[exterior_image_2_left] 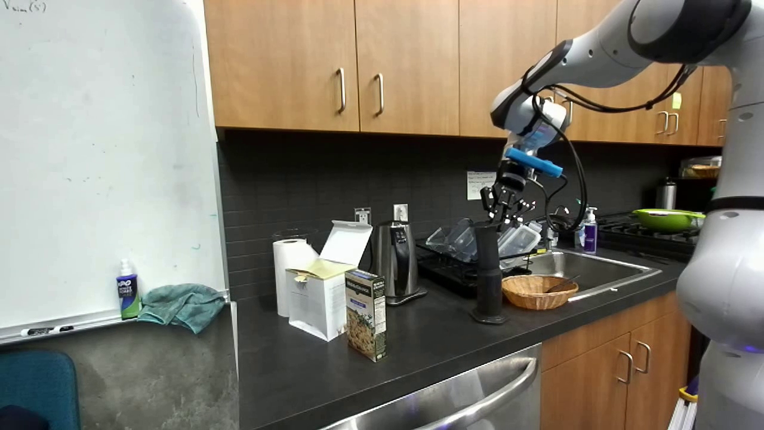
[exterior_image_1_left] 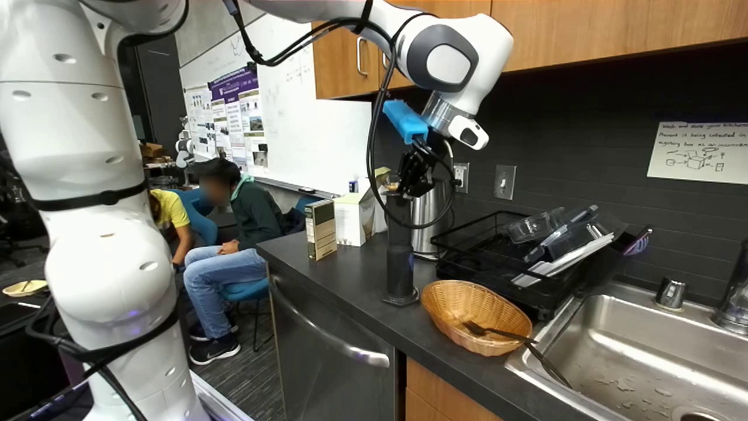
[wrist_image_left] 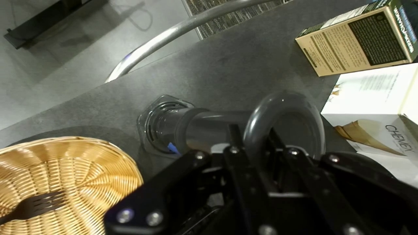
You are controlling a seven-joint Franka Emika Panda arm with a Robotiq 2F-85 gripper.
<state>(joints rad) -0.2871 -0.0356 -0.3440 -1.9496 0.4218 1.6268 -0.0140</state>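
One dark cylinder (wrist_image_left: 212, 127); beside it, one basket (wrist_image_left: 94, 173) with one fork (wrist_image_left: 36, 205); near it, two boxes (wrist_image_left: 352, 42). My arm (exterior_image_2_left: 597, 63) bends over it, gripper (wrist_image_left: 253, 132) angled down, jaws clenched on the cylinder's rim.

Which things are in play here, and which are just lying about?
In play:
tall dark cylinder, upright on the counter
hand, straddling the cylinder's rim; can't tell if clamped

Lying about:
wicker basket
dark fork, tines in the basket
printed box
open white carton
steel kettle
dish rack
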